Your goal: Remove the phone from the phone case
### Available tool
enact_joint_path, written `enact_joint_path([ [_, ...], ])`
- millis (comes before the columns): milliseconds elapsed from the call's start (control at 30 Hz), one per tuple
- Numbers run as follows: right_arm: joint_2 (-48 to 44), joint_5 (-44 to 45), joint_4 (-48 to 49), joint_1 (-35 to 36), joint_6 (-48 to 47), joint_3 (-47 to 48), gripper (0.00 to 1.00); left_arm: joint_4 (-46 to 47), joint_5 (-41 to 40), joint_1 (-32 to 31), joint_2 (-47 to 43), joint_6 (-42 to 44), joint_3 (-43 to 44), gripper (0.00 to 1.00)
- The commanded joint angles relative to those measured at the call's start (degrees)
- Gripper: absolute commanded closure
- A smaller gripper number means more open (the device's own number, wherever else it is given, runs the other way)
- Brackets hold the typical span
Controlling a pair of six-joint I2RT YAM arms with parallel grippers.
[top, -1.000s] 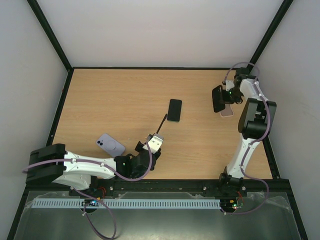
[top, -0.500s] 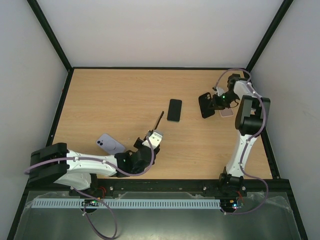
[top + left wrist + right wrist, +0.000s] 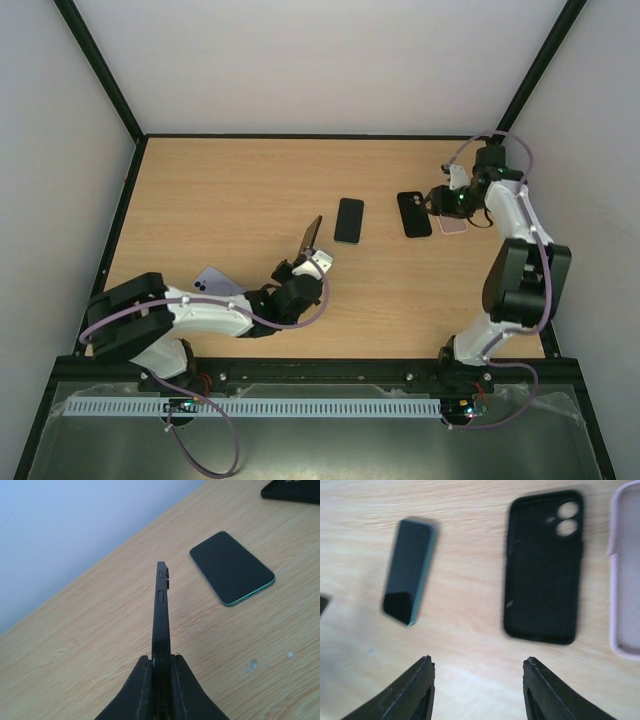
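While the left end effector (image 3: 161, 666) was clenched on one end of the black phone (image 3: 161, 605), holding it edge-up over the table (image 3: 90, 645), the right end effector (image 3: 478, 665) was moving and still opening above the empty black case (image 3: 545, 570), which lay flat between a green phone (image 3: 410, 570) and a pink case (image 3: 626, 580).

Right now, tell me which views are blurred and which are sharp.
Right wrist: motion-smeared, teal phone and black case soft-edged. Left wrist: crisp on the held dark phone. Top external: sharp, evenly lit, no glare.
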Motion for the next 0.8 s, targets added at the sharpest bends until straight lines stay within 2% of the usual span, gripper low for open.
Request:
enact_joint_path([
  [0, -10.83, -11.71, 1.71, 0.24, 3.94, -8.43, 0.52, 5.1, -2.43, 1.16, 4.48, 8.35, 3.64, 0.97],
  [167, -23.98, -14.96, 8.86, 0.25, 6.94, -18.46, 0.5, 5.14, -2.77, 1.45, 10.21, 15.76, 6.33, 0.97],
  [333, -32.07, -18.64, 14.41, 0.25, 6.33, -26.25, 0.43, 3.53, -4.81, 2.32, 16.94, 21.56, 10.12, 0.96],
  [500, -32.14, -19.34, 17.47, 0.25, 3.93, -29.64, 0.43, -0.21, -3.65, 5.83, 23.42, 22.91, 14.75, 0.92],
  [633, -31.08, -18.49, 16.04, 0.2, 2.87, -29.04, 0.43, 3.57, -1.16, 8.19, 27.99, 26.02, 16.34, 0.91],
  [767, -32.77, -17.37, 18.58, 0.17, 4.75, -30.1, 0.43, 12.11, -0.94, 9.18, 33.31, 31.97, 16.29, 0.88],
])
